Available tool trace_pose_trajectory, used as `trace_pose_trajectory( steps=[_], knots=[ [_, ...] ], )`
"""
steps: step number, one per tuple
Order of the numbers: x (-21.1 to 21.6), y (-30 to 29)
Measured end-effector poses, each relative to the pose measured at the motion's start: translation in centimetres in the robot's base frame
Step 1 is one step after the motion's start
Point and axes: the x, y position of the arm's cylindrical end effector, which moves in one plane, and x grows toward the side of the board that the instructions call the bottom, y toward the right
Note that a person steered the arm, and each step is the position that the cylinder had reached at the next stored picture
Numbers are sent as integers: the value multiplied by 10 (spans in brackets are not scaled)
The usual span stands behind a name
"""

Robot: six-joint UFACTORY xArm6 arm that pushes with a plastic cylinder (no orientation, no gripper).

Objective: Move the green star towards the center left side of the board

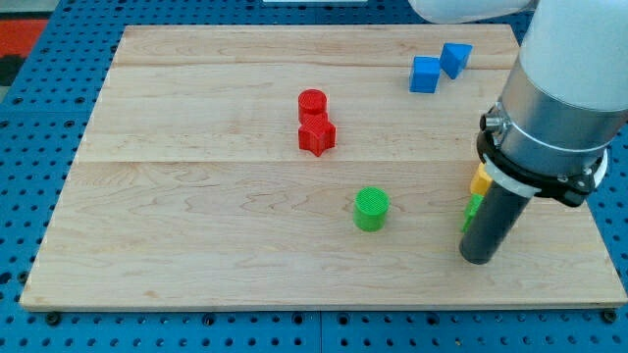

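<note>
The green star (pixel 473 209) shows only as a green sliver at the view's right, mostly hidden behind my rod. My tip (pixel 478 259) rests on the wooden board (pixel 196 216) just below and touching or nearly touching that green piece. A yellow block (pixel 480 181) sits right above the green sliver, also partly hidden by the arm. A green cylinder (pixel 371 209) stands to the left of my tip, near the board's middle.
A red cylinder (pixel 312 103) and a red star (pixel 317 134) touch each other above the centre. Two blue blocks (pixel 425 75) (pixel 455 58) lie at the view's top right. The arm's grey body (pixel 564 88) covers the right edge.
</note>
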Motion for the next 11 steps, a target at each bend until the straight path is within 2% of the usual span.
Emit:
trace_pose_trajectory(
  steps=[2, 3, 4, 6, 7, 8, 10, 11],
  knots=[
    [-22, 84],
    [-56, 30],
    [-71, -32],
    [-46, 48],
    [-18, 3],
    [-23, -38],
    [-59, -111],
    [-80, -167]
  ],
)
